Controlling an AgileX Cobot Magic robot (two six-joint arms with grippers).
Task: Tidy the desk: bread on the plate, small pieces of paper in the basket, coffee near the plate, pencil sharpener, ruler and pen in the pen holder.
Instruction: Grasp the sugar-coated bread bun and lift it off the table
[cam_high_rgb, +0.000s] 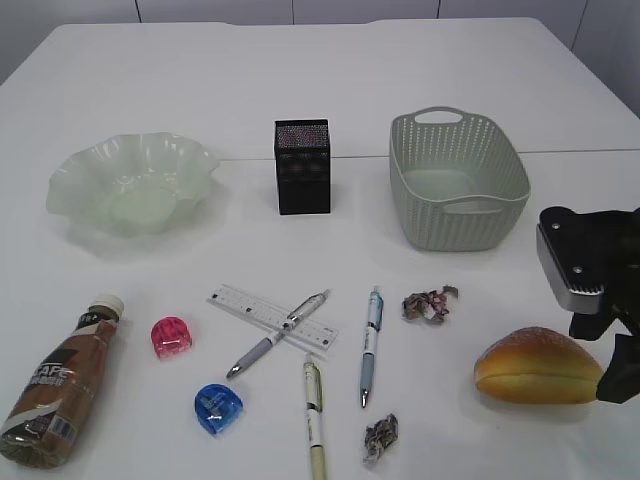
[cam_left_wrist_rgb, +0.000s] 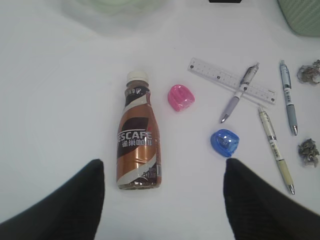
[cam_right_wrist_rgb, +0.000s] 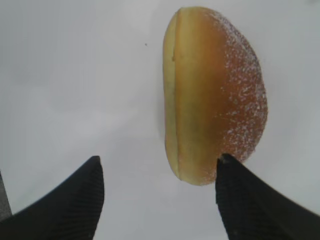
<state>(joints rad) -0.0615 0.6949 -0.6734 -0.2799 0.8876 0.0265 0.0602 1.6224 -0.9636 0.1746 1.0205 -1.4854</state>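
The bread (cam_right_wrist_rgb: 212, 95) lies on the desk (cam_high_rgb: 300, 60) at its front right, long axis running away from the right gripper (cam_right_wrist_rgb: 159, 200), offset toward its right finger. Jaws spread, holding nothing. The left gripper (cam_left_wrist_rgb: 162, 200), also spread and empty, hovers above the coffee (cam_left_wrist_rgb: 138, 145), labelled "NESCAFE".

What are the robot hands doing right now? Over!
Both tools open, holding nothing. Right tool close to the bread, bread on the desk. Left tool above the coffee, lying flat. Plate empty.
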